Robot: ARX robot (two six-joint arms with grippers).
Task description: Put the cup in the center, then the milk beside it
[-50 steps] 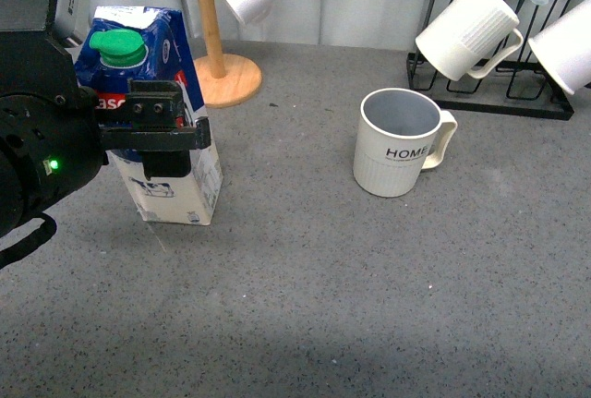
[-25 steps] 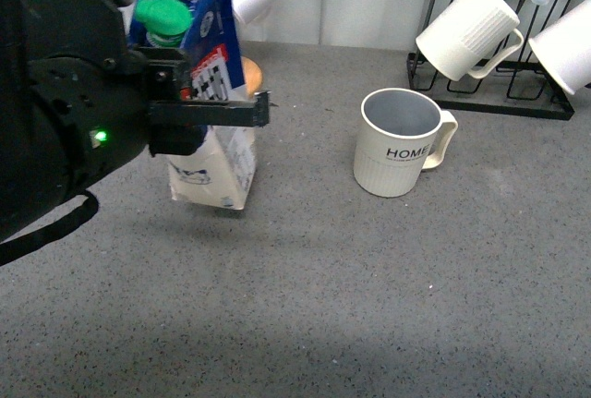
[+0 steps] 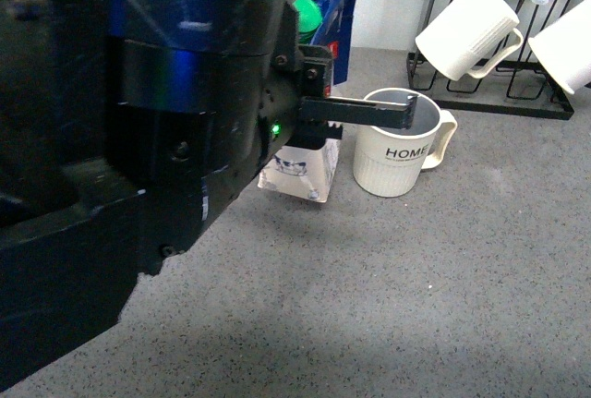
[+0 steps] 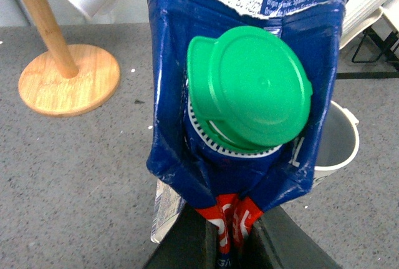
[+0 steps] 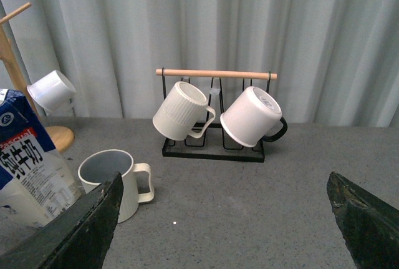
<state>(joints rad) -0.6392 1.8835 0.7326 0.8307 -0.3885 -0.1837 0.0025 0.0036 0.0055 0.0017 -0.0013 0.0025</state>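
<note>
Front view: the milk (image 3: 302,165) hangs tilted near the frame's centre, just left of the upright cup (image 3: 392,153) on the grey table (image 3: 462,278). Left wrist view shows the left gripper (image 4: 229,234) pinching the carton below its green cap (image 4: 252,88). Right wrist view shows the right gripper (image 5: 224,185) spread wide, holding nothing.

The cup (image 3: 392,160), off-white, ribbed, lettered "HOME", stands upright right of centre; the milk (image 3: 300,165), blue-topped, green-capped, just left of it.
</note>
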